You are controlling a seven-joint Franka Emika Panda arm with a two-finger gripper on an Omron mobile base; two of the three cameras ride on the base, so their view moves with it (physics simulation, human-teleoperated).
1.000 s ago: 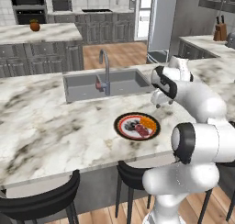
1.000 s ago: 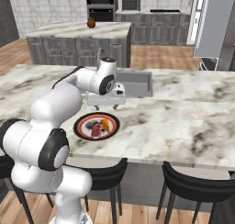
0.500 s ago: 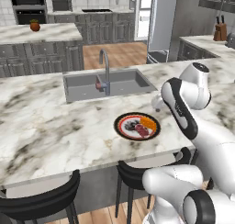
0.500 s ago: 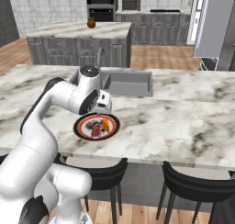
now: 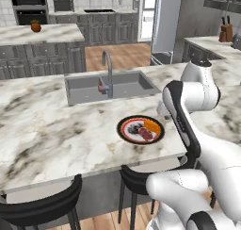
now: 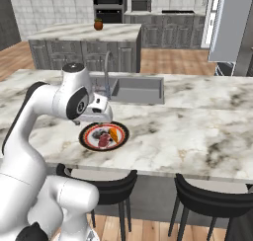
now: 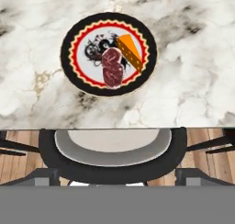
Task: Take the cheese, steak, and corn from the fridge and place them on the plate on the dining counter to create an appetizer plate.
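— So, where's the food?

— On the round plate with the dark rim and red-and-white patterned centre. The small orange wedge of cheese lies on one side of it, and the flat dark red slab of steak with pale marbling sits just beside, touching the wedge's edge. From the base's left side, the steak is nearer the stools and the cheese is towards the arm.

— And the plate itself?

— It rests on the long white and grey veined marble tabletop, near the front edge, on the near side of the inset grey sink and its curved tap. A black stool with a pale grey seat stands right below that edge.

— What about the jaws?

— I cannot tell how they stand. The white arm is bent over the tabletop next to the plate, apart from it.
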